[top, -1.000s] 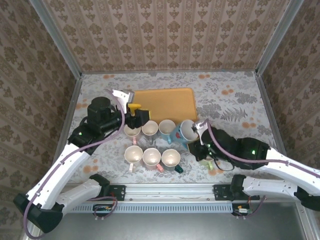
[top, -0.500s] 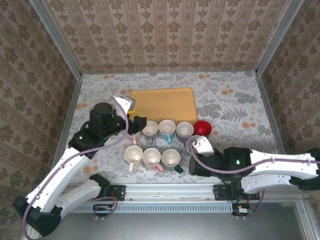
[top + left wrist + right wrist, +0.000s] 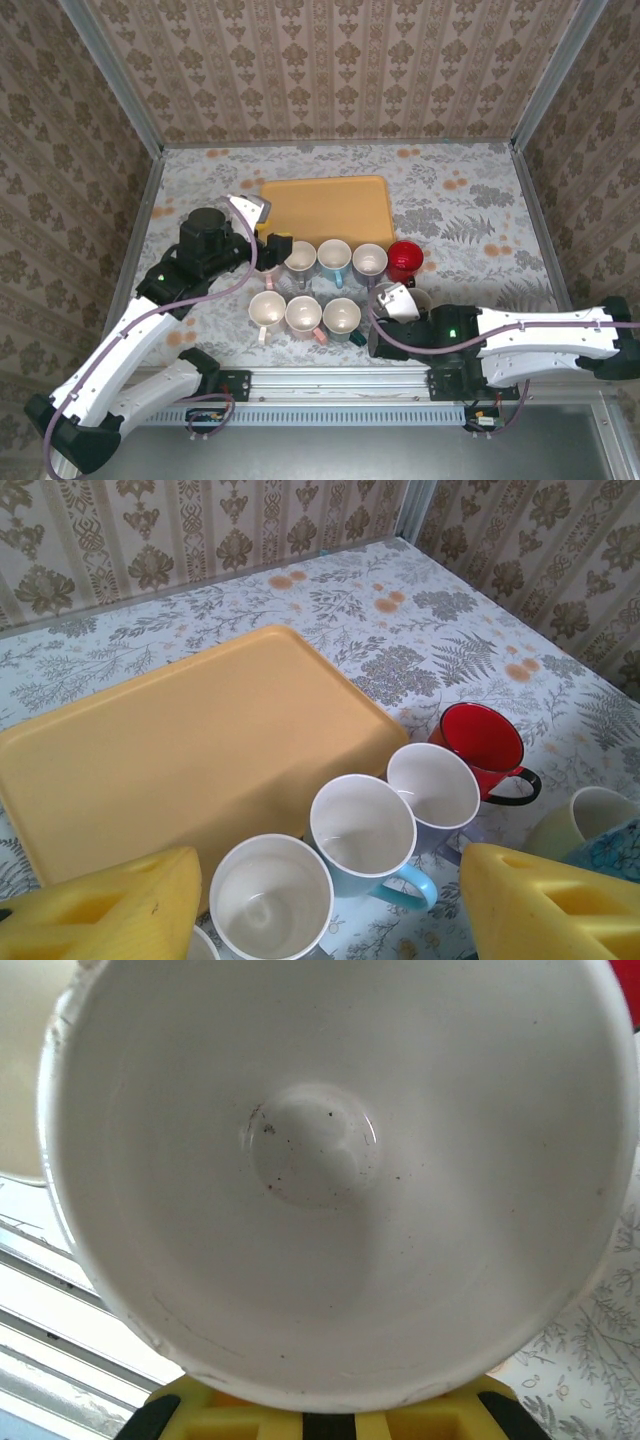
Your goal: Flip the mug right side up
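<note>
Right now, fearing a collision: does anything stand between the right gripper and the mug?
Nothing visible does: the right gripper is shut on the mug at its rim. The red mug stands apart, farther back.

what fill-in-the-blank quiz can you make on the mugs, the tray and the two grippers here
1. The glossy mug with the black handle is ____ in colour.
2. The round ceramic mug clamped in the right gripper is ____ inside.
3. The left gripper hangs over the mugs with its jaws ____.
4. Behind the mugs lies a flat yellow-orange rectangular ____, with nothing on it.

Missing words: red; white; open; tray.
</note>
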Motion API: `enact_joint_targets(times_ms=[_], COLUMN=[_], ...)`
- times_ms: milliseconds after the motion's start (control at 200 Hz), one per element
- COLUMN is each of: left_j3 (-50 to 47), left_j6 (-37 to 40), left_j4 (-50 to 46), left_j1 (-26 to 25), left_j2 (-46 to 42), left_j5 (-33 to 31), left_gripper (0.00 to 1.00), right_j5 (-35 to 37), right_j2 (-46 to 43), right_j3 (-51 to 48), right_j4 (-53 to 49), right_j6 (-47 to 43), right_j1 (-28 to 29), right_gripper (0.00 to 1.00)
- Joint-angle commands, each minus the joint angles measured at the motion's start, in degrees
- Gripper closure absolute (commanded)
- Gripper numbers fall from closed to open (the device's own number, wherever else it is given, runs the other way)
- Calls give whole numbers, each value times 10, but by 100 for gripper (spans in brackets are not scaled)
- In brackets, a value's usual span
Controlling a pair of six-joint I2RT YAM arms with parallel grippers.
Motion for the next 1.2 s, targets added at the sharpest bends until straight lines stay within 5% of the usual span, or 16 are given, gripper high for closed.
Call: enact_joint_targets(times_ms=[0,680,1195], left_j3=[-7,-9,-7], left_j6=[15,14,7], left_j4=[0,1,-2], left_j1=[-6,-8,-9], left_j2=[-9,-6,-2], left_j5=[-8,-15,-19], left_gripper=[30,29,28], right_j5=[-2,-42,-68], right_j2=[8,42,22], right_j3=[-15,-122,-108], right_j4=[50,167,148], right_j6=[15,3,-8], right_j1=[2,-49,-50], right_gripper=[100,100,60])
